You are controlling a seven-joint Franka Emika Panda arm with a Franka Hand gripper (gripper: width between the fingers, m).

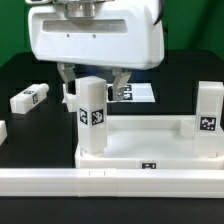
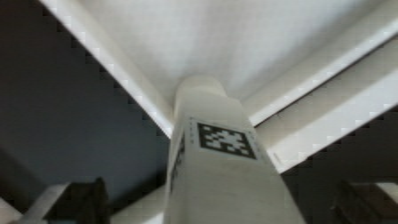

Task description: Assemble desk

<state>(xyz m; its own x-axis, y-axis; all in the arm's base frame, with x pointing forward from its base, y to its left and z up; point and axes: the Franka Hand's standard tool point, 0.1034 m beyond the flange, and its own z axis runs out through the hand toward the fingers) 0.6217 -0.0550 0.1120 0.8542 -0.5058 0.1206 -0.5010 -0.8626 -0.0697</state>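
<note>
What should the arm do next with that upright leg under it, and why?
Probably close the fingers on the upright leg and turn it into the corner socket of the tabletop. The gripper is open, straddling the leg's top with gaps either side; whether the leg is fully seated cannot be told.

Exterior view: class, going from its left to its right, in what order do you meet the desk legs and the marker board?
In order: lying leg → middle leg → marker board → right leg.
</note>
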